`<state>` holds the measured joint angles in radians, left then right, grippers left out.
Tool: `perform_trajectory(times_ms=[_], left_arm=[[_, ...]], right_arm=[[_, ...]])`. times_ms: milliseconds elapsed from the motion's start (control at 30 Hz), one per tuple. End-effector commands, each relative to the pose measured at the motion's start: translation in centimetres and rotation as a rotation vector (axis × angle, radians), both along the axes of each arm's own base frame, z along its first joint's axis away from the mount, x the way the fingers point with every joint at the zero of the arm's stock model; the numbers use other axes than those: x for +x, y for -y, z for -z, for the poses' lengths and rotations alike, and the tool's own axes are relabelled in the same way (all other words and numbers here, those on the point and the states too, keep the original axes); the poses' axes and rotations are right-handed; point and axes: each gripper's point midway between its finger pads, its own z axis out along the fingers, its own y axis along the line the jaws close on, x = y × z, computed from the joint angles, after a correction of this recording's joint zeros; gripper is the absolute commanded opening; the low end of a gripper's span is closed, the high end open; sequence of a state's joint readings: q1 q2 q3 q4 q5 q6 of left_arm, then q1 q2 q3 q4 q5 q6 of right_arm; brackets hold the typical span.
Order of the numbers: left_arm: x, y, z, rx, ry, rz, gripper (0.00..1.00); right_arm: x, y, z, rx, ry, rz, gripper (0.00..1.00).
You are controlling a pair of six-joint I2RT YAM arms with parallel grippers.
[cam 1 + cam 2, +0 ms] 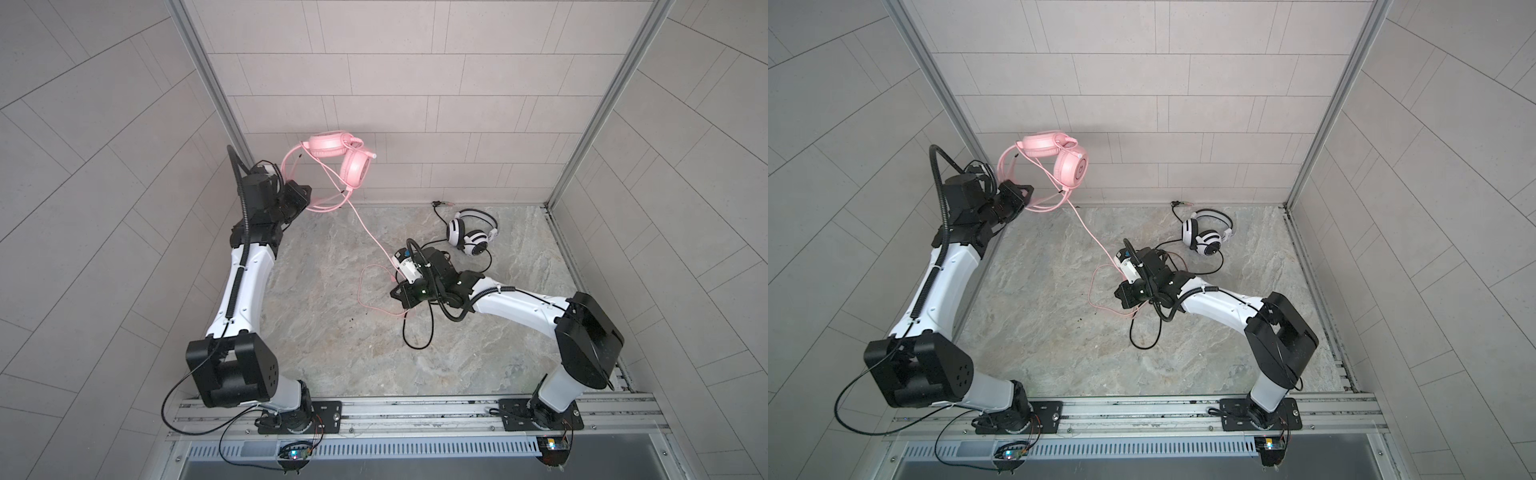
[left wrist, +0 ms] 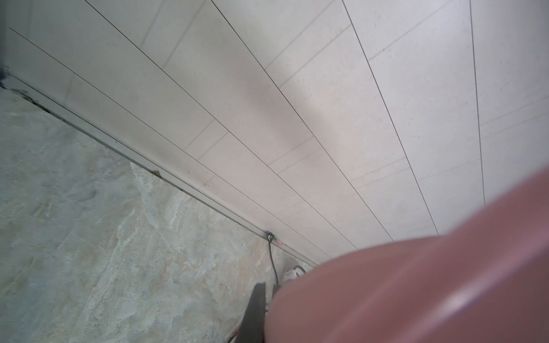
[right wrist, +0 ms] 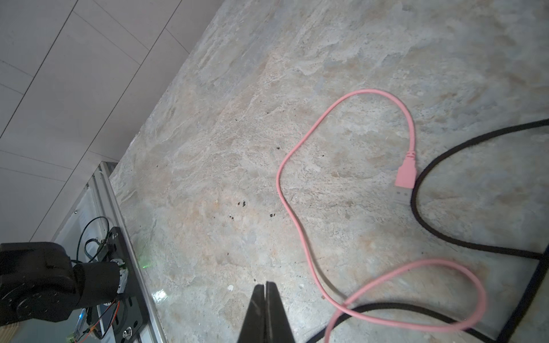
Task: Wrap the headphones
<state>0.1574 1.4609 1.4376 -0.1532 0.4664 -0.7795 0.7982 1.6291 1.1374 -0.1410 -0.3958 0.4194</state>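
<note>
While the left gripper (image 1: 308, 203) pinches shut on the all-pink over-ear headset (image 1: 332, 145), the right gripper (image 3: 265, 288) is closed on nothing, thin pink cable (image 3: 285, 166) near its fingertips.

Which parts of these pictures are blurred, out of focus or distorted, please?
Left wrist view: the pink headphones loom close to the lens as a dark, defocused blur. Right wrist view: the pink cable is sharp at its plug, soft in its nearest loop. Both top views: wide-angle distortion curves the wall tiles.

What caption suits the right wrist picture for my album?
Shut black right hand beside thin pink cable crossing thick black cable on marbled tabletop.
</note>
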Motion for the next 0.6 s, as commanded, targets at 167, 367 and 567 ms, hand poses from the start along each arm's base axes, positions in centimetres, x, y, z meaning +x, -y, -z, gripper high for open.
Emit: perform_trajectory(times_ms=[167, 367, 567], left_arm=[[-1.6, -4.6, -2.3, 0.134, 0.056, -0.185, 0.0], [-2.7, -6.7, -1.1, 0.202, 0.009, -0.251, 0.0], [-3.9, -8.9, -0.3, 0.287, -0.046, -0.346, 0.0]], right_arm=[[-3.4, 3.1, -0.4, -0.256, 0.114, -0.018, 0.0], [-3.0, 5.4, -2.5, -0.321, 0.21, 0.01, 0.0], [-3.3, 6.6, -7.0, -0.315, 0.275, 0.017, 0.0]])
